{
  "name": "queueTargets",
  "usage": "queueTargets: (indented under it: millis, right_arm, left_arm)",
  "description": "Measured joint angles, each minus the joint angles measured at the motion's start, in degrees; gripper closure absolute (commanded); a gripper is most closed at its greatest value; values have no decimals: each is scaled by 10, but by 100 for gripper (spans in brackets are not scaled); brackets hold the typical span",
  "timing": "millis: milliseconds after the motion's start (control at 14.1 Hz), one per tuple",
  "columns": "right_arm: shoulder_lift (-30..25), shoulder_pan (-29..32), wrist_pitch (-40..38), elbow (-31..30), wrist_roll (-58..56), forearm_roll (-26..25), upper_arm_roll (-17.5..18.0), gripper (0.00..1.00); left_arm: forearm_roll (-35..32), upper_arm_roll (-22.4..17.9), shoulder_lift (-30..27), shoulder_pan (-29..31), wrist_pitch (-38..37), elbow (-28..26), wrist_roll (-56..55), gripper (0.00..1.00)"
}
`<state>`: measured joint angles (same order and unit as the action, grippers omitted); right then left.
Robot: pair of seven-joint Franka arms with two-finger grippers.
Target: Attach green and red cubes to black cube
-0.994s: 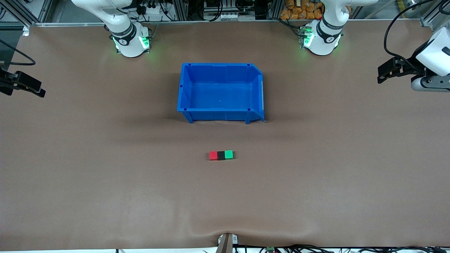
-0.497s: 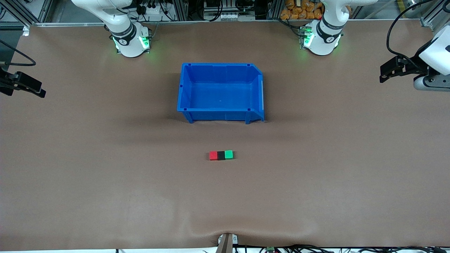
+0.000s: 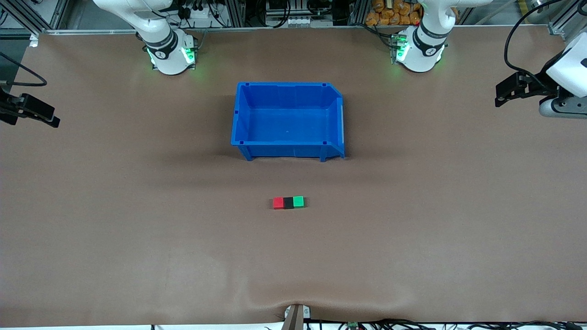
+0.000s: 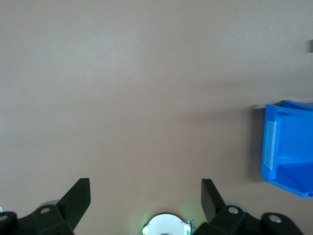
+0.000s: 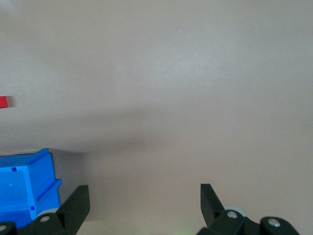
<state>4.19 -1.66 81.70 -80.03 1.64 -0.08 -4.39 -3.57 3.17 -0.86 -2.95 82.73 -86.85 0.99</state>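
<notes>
The red cube [image 3: 278, 202], the black cube [image 3: 288, 203] and the green cube [image 3: 298, 201] lie touching in one row on the brown table, black in the middle, nearer the front camera than the blue bin [image 3: 288, 120]. My left gripper [image 3: 501, 94] is open and empty over the left arm's end of the table; its own view [image 4: 145, 196] shows bare table between the fingers. My right gripper [image 3: 48, 115] is open and empty over the right arm's end of the table [image 5: 145, 198]. The red cube's edge shows in the right wrist view [image 5: 3, 102].
The blue bin is empty and stands mid-table between the arm bases; it shows in the left wrist view [image 4: 288, 152] and the right wrist view [image 5: 24, 188]. The left arm's base [image 4: 166, 227] shows in the left wrist view. A small clamp [image 3: 296, 315] sits at the table's front edge.
My left gripper has not moved along the table. The cubes, the bin and the right arm have not moved.
</notes>
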Motion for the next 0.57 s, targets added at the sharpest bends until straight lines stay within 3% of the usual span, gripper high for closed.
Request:
queueTargets:
  millis: [568]
  right_arm:
    - [0, 0, 0, 0, 0, 0, 0, 0]
  left_arm:
    - [0, 0, 1, 3, -14, 0, -3, 0]
